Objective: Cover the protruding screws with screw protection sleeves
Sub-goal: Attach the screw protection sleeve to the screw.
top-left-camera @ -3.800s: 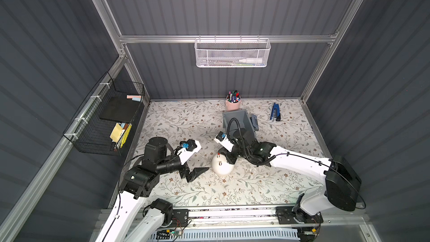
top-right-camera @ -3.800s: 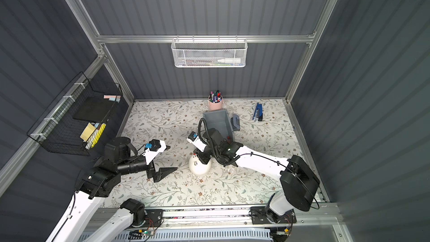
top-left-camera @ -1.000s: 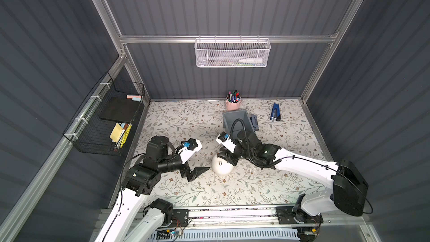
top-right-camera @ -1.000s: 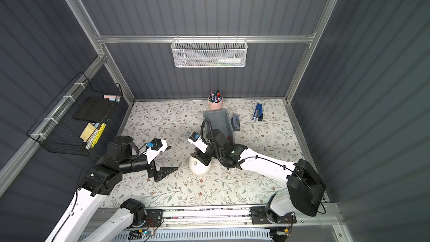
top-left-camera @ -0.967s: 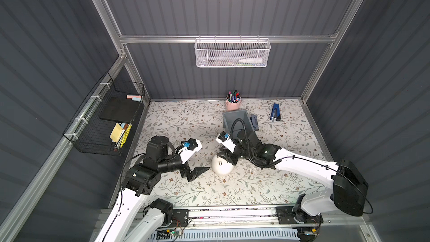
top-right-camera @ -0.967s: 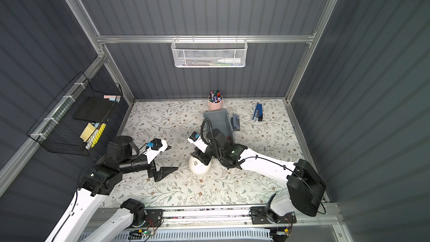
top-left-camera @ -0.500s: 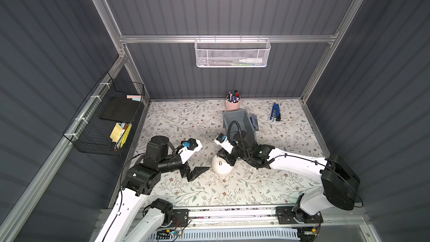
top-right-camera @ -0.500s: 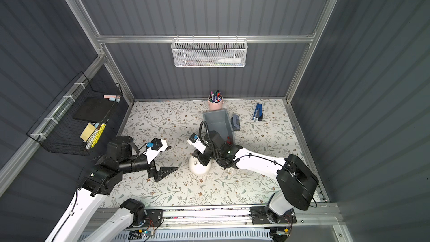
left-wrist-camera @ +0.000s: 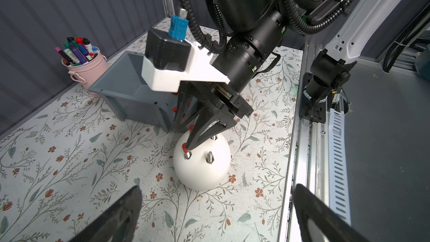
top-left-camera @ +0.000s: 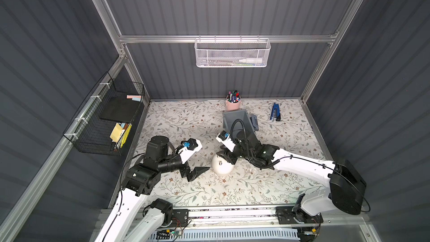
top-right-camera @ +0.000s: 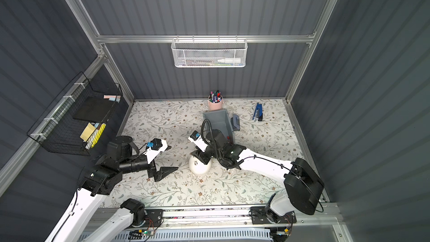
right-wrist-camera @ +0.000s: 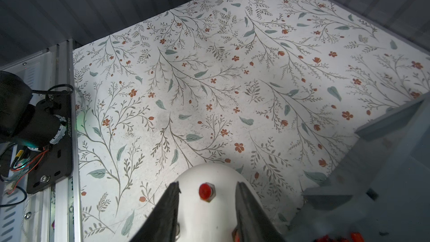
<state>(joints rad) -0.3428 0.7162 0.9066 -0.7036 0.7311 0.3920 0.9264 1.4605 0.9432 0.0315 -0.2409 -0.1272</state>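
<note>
A white dome [top-left-camera: 222, 167] [top-right-camera: 201, 167] stands mid-mat. My right gripper [right-wrist-camera: 207, 183] [left-wrist-camera: 183, 138] hangs over its top, open. Its fingers stand on either side of a red screw protection sleeve [right-wrist-camera: 206, 192] [left-wrist-camera: 185, 147] seated on a stud and do not touch it. Two protruding screws [left-wrist-camera: 209, 157] [left-wrist-camera: 213, 137] stand bare. Another red sleeve [left-wrist-camera: 191, 127] shows behind the fingers. My left gripper [left-wrist-camera: 217, 188] [top-left-camera: 200, 173] hangs open and empty, high beside the dome.
A grey bin [top-left-camera: 235, 118] [left-wrist-camera: 130, 98] with loose red sleeves [right-wrist-camera: 353, 237] sits just behind the dome. A pink cup of markers [top-left-camera: 233, 104] stands behind the bin. A blue stapler [top-left-camera: 275, 112] lies at the back right. A black wire basket [top-left-camera: 104, 122] hangs on the left wall.
My right arm has shifted slightly over the dome, and its jaws now stand apart around the seated sleeve. The left arm has not moved.
</note>
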